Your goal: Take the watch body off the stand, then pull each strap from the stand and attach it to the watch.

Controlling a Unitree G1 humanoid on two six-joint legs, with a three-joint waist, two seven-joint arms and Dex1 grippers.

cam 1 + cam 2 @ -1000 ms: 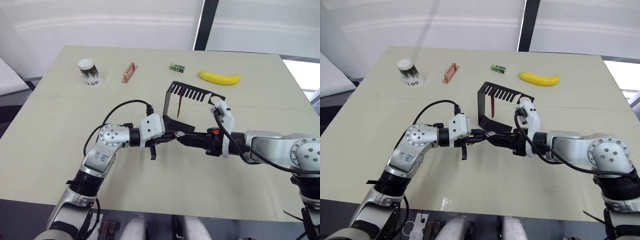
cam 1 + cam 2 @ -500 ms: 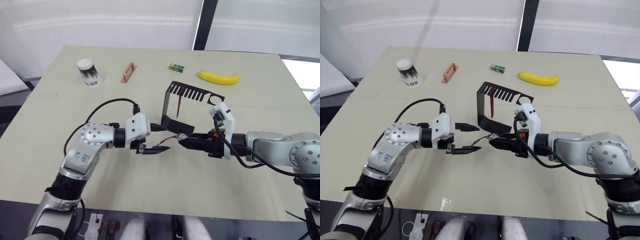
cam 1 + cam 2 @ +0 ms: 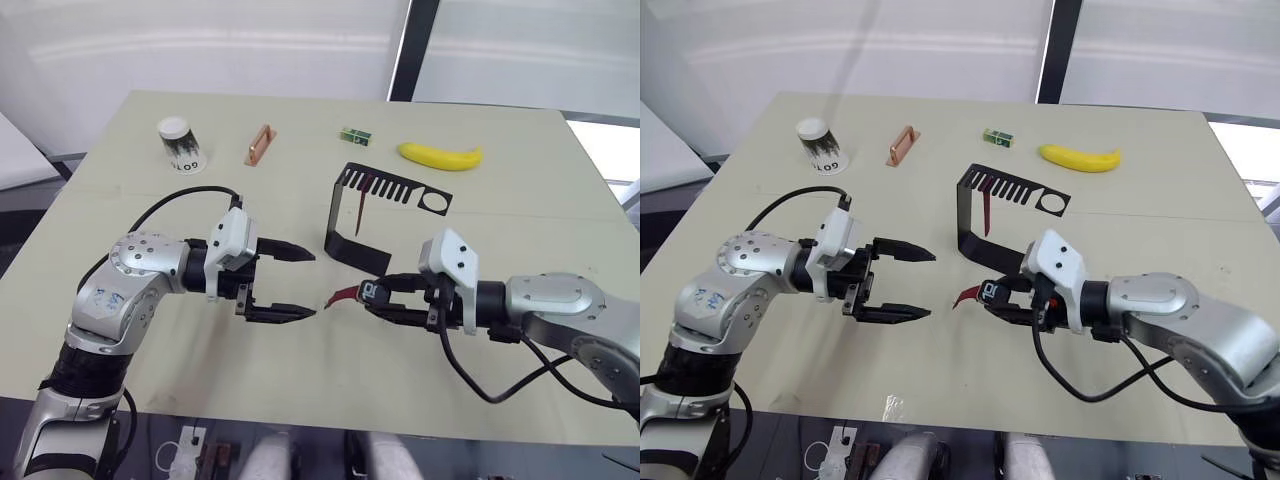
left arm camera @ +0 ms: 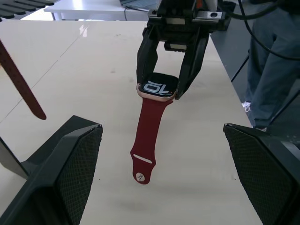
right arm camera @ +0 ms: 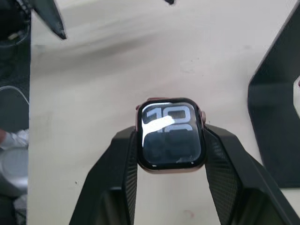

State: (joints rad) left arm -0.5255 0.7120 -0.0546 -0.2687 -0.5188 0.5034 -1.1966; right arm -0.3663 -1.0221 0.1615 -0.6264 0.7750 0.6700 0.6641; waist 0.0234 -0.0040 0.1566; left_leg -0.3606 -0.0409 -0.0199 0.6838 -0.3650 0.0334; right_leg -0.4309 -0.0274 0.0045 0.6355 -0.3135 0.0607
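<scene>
— Item: right gripper (image 3: pixel 375 296)?
— Fingers clamped on the watch body (image 5: pixel 170 135), one red strap (image 4: pixel 149 140) fitted to it, above the table (image 3: pixel 120 250).

— Left gripper (image 3: pixel 290 283)?
— Fingers spread wide, nothing in them.

— Stand (image 3: pixel 352 215)?
— Behind both grippers; second strap (image 3: pixel 359 214) hangs from its top arm.

- Setting: robot test room or lab.
- Evidence: plain beige table (image 3: pixel 120 260) bearing unrelated props — banana (image 3: pixel 440 155), paper cup (image 3: pixel 181 145), copper bar (image 3: pixel 259 143); bare white walls.
</scene>
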